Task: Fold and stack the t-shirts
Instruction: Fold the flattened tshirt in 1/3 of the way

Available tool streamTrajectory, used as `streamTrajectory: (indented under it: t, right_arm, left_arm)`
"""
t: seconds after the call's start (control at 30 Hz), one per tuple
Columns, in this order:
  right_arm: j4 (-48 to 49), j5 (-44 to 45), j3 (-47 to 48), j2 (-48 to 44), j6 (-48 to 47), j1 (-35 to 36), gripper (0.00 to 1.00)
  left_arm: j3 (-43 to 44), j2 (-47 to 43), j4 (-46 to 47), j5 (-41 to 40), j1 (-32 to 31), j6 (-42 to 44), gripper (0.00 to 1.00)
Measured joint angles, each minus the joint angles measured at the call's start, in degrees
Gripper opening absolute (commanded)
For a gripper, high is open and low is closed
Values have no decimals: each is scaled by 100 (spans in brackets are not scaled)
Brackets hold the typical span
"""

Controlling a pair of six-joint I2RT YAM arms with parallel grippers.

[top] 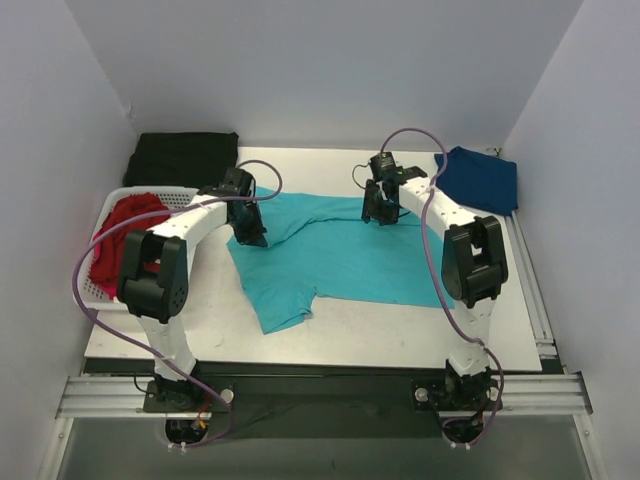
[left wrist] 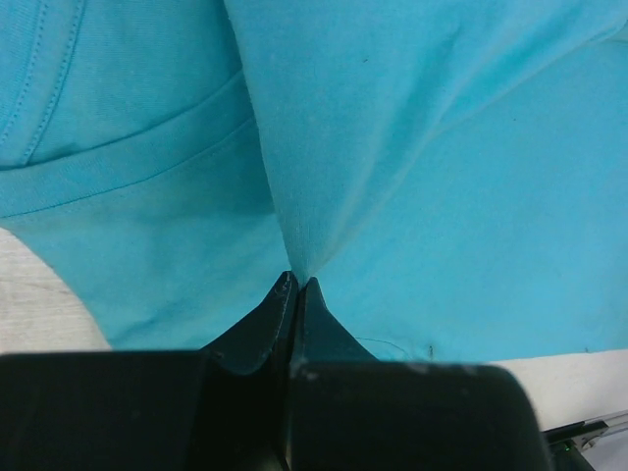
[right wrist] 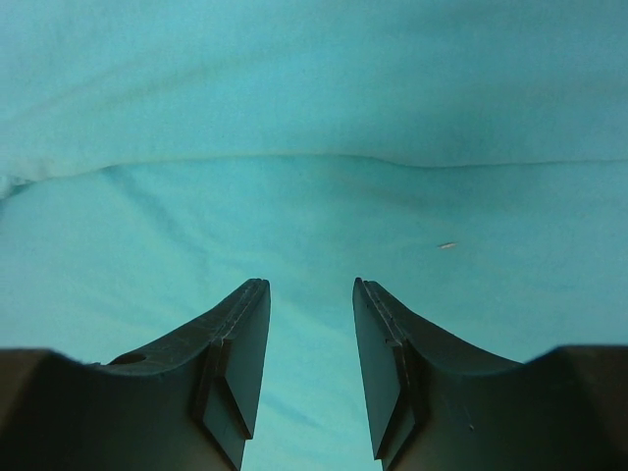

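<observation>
A turquoise-teal t-shirt [top: 340,255] lies spread over the middle of the table, one sleeve pointing to the front left. My left gripper [top: 250,235] is at the shirt's left edge, shut on a pinched ridge of the teal cloth [left wrist: 304,235]. My right gripper [top: 380,213] hovers over the shirt's back edge, jaws open with only flat teal cloth [right wrist: 314,196] showing between them. A navy blue t-shirt [top: 480,178] lies folded flat at the back right corner. A red t-shirt [top: 120,232] sits in the white basket [top: 175,195] at the left.
A black cloth [top: 185,155] lies at the back left behind the basket. Bare table [top: 400,325] shows in front of the teal shirt. White walls close in the back and both sides.
</observation>
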Motion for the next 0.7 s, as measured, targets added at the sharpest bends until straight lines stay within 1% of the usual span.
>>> streamTrajectory:
  t: [0.2,0.33,0.53,0.7]
  right_arm:
    - [-2,-181,2,0,-2,81,40]
    - [-9,-317,28,4,-15,264,41]
    - [-35,-562,363,96,-118,640,41]
    - [-9,-693,570,168,-149,841,41]
  left_arm:
    - [229,87,-2,59,-7,-57,0]
    - [828,133,-35,140,-7,-92,0]
    - [1718,133,-42,280,-7,-107,0]
    - [2146,131,-140,356,-55,-59,0]
